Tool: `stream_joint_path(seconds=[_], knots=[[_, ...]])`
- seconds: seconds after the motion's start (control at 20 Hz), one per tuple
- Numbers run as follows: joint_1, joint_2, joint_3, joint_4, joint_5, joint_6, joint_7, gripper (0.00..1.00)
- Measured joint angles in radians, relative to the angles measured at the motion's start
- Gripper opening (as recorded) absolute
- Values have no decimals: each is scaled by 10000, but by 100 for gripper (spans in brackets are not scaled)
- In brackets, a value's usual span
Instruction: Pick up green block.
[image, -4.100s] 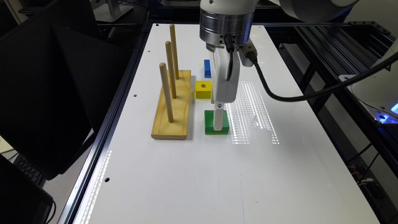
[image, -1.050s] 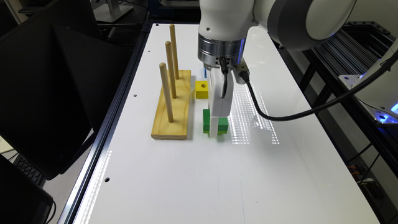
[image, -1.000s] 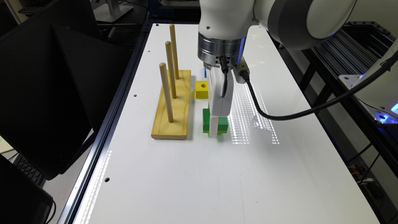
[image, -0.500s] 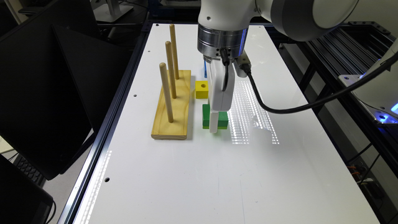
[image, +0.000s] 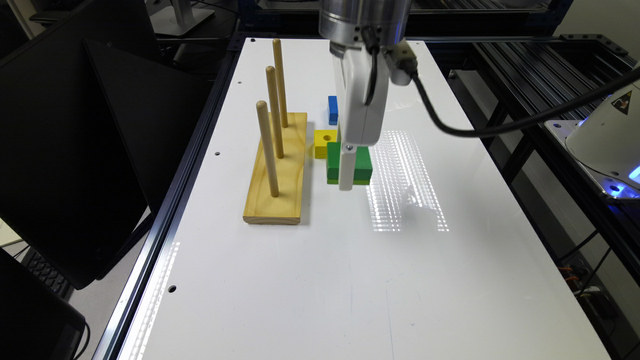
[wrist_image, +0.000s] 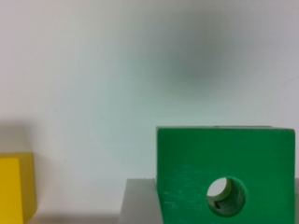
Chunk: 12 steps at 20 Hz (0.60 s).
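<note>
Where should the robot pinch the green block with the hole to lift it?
Probably from straight above, squeezing two opposite flat side faces of the green block. It is a flat square, so those sides are parallel, and the hole stays free. The tool already sits there.

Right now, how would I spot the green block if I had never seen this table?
Find the wooden peg stand on the white table. To its right in the exterior view sit three blocks in a row; the green block is the nearest and largest, under the tool, beside the smaller yellow block.
</note>
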Motion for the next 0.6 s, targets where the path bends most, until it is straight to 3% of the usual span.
stream_joint_path(seconds=[0.2, 0.5, 0.6], knots=[[-7, -275, 23, 8, 59, -169, -1, 0], [-6, -1188, 92, 14, 426, -1009, -84, 0], [-6, -1331, 100, 11, 470, -1146, -89, 0]])
